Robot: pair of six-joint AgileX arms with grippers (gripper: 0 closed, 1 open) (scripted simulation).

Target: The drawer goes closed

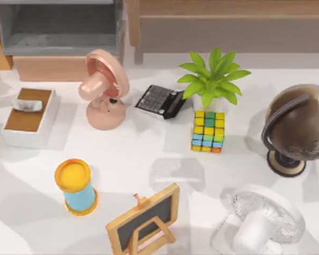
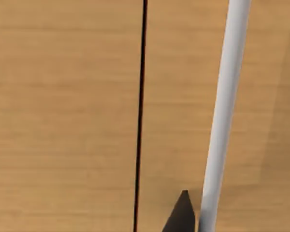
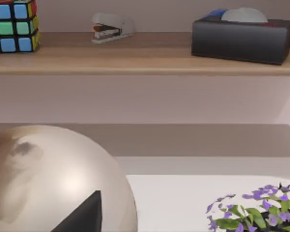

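- The drawer [image 1: 61, 32] stands pulled out at the far left of the tabletop [image 1: 149, 159]; its grey inside lies open to the top view, with a pale wooden front panel [image 1: 50, 68] below it; so it is not yet closed
- In the left wrist view a wooden face [image 2: 63, 116] split by a thin dark seam sits very close to the camera; a white bar handle [image 2: 224, 116] runs along it; one dark fingertip [image 2: 182, 215] of the left gripper lies just beside that bar; I cannot tell whether the left jaws are apart or together
- In the right wrist view one dark fingertip [image 3: 84, 217] hangs in front of a pale globe [image 3: 48, 179]; a shelf [image 3: 135, 60] beyond carries a stapler [image 3: 111, 26] and a dark box [image 3: 241, 38]; I cannot tell how the right jaws stand
- On the tabletop: a pink fan [image 1: 103, 90] just right of the drawer; a calculator [image 1: 160, 101] beside it; a potted plant [image 1: 212, 79] with a colour cube [image 1: 208, 131] in front; a dark globe [image 1: 295, 127] at far right
- Nearer: a yellow-topped cup [image 1: 75, 186], a small chalkboard [image 1: 144, 220], a white fan [image 1: 260, 223]; a white box [image 1: 31, 117] at left
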